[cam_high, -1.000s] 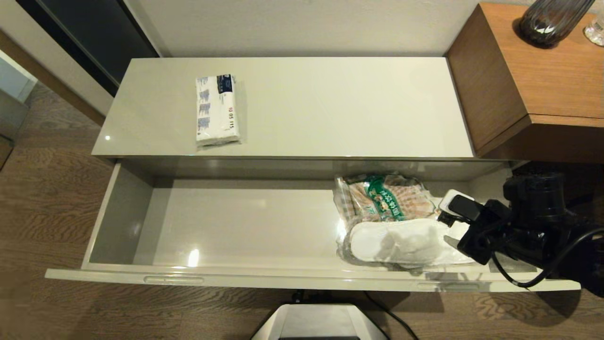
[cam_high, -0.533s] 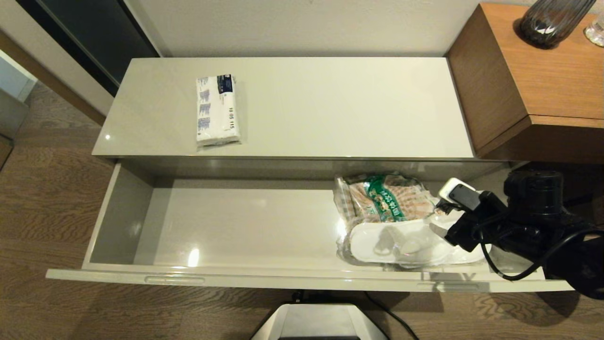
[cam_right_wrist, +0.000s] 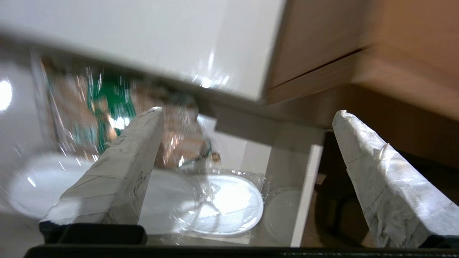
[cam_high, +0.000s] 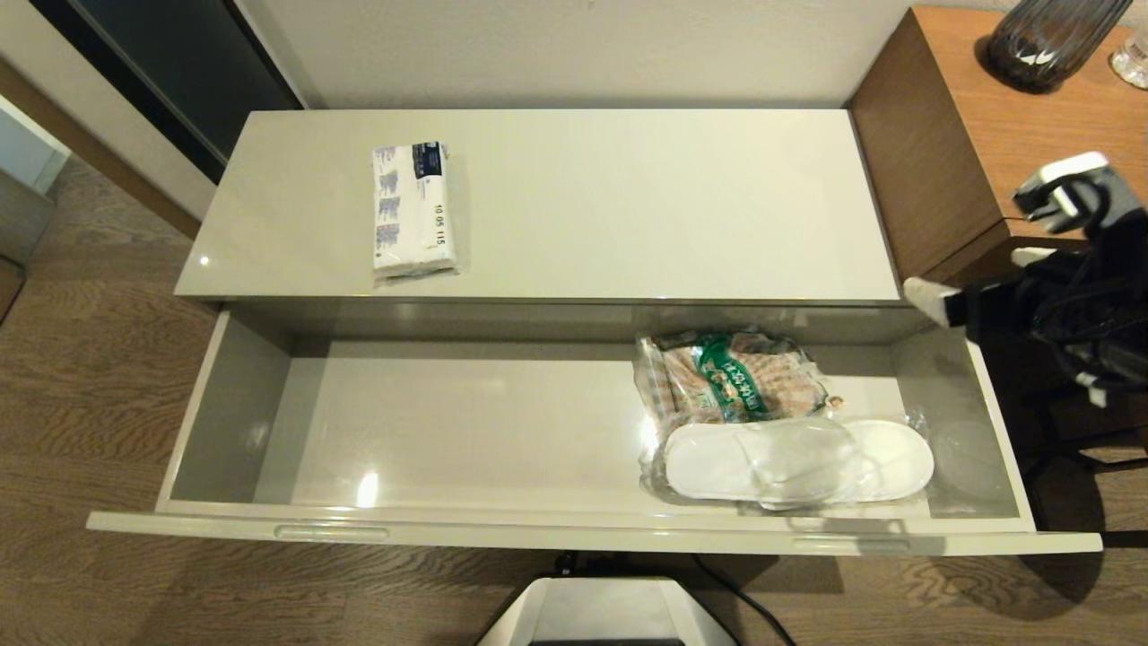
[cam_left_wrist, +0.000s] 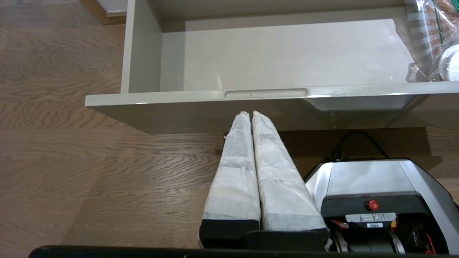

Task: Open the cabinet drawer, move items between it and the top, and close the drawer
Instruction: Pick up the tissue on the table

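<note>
The left gripper (cam_left_wrist: pixel 251 114) is resting closed below the drawer (cam_high: pixel 574 536) front. The wrapped slippers (cam_high: pixel 796 460) are lying inside, beneath the right gripper (cam_right_wrist: pixel 247 114), which is hanging wide apart and empty. The film probably slides, so a mid-pack pinch suits.

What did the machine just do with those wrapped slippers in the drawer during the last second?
The right gripper lifted out of the drawer, away from the wrapped slippers, to beside the wooden desk unit, jaws open and empty. The slippers stayed in the drawer by the green-printed bag. The white pack on the top did not move, and the left gripper stayed shut below the drawer front.
</note>
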`<state>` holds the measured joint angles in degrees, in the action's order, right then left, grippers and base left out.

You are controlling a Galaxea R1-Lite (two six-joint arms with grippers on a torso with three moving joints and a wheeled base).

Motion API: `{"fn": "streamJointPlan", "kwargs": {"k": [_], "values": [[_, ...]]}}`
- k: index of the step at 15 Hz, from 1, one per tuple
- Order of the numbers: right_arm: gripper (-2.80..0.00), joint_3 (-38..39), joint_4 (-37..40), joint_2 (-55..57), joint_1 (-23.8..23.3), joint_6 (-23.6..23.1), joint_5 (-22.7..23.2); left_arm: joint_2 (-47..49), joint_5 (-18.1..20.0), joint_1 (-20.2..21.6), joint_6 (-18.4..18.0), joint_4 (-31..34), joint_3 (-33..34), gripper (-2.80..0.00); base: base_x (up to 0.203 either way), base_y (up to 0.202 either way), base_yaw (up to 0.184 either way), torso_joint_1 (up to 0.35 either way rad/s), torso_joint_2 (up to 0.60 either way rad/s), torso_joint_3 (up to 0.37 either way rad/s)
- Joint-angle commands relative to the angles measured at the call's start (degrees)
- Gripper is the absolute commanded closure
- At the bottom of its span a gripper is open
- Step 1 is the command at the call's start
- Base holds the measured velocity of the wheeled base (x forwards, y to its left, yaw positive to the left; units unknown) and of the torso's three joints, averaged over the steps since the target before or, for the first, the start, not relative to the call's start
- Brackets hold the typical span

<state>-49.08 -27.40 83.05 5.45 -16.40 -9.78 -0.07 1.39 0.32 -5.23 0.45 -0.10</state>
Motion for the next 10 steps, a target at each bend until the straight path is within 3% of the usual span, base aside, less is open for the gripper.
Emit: {"fn": "streamJointPlan", "kwargs": {"k": [1,5,8,10], "values": [[-2.8,-10.74,19.43,-10.2,-0.21,8.48,-1.5,0.07,0.02,0.03,-0.04,-0.01,0.01,0.0,0.0,0.0,0.0,0.0,0.0,0.0],[-2.8,-24.63,57.1,-21.62,-0.19,34.97,-2.5,0.07,0.02,0.03,-0.09,-0.01,0.01,0.0,0.0,0.0,0.0,0.0,0.0,0.0],[-2.8,-23.56,71.96,-28.52,0.02,47.16,-2.93,0.07,0.02,0.03,-0.12,-0.01,0.01,0.0,0.0,0.0,0.0,0.0,0.0,0.0],[-2.8,-20.68,76.01,-32.58,0.14,52.22,-2.98,0.07,0.02,0.03,-0.13,-0.01,0.01,0.0,0.0,0.0,0.0,0.0,0.0,0.0]]}}
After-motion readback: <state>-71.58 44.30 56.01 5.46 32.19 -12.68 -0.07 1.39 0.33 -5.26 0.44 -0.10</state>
